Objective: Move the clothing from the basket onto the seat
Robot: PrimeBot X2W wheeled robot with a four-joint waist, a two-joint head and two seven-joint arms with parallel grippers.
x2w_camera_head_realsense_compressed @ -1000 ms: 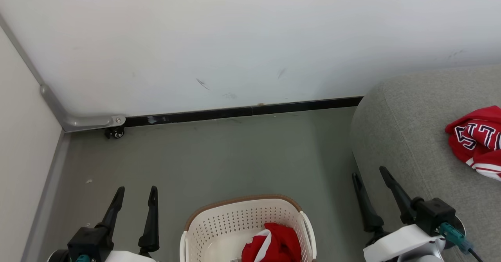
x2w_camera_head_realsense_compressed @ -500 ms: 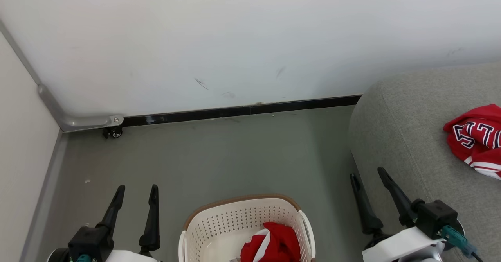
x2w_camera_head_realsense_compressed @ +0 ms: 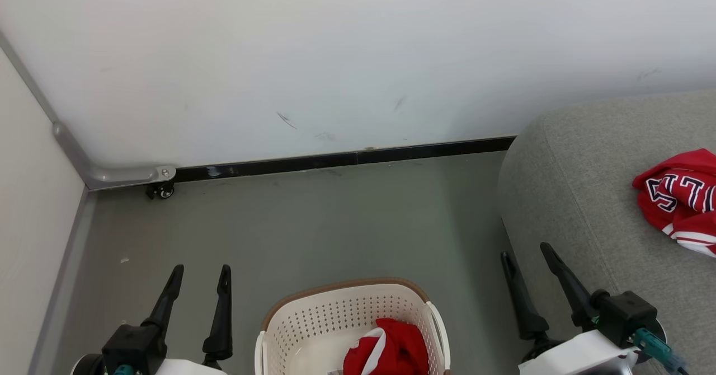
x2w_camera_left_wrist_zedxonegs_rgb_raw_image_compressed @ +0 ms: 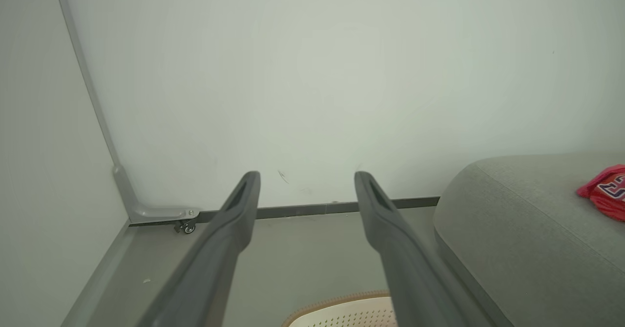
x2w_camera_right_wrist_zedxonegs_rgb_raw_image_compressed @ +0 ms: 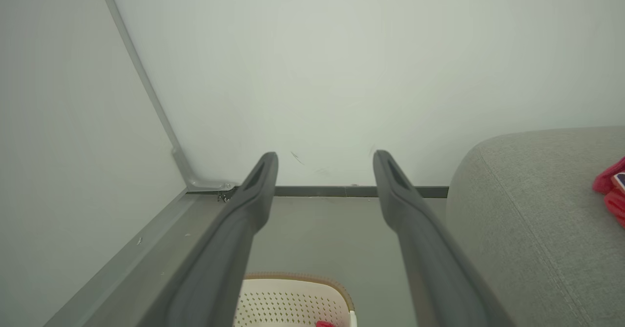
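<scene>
left end effector (x2w_camera_head_realsense_compressed: 202,267) edged right; clothing (x2w_camera_head_realsense_compressed: 391,348) (in basket (x2w_camera_head_realsense_compressed: 335,286)) to its right

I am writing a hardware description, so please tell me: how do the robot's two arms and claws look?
The left claw and right claw each have two long, black, tapering fingers joined to a black block. Behind it sits a glossy white wrist shell. A teal connector plugs into the right wrist.

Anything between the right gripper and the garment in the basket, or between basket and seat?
Nothing visible does. The open right gripper sits beside the basket, the red garment lies exposed inside, and floor separates basket from seat.
</scene>
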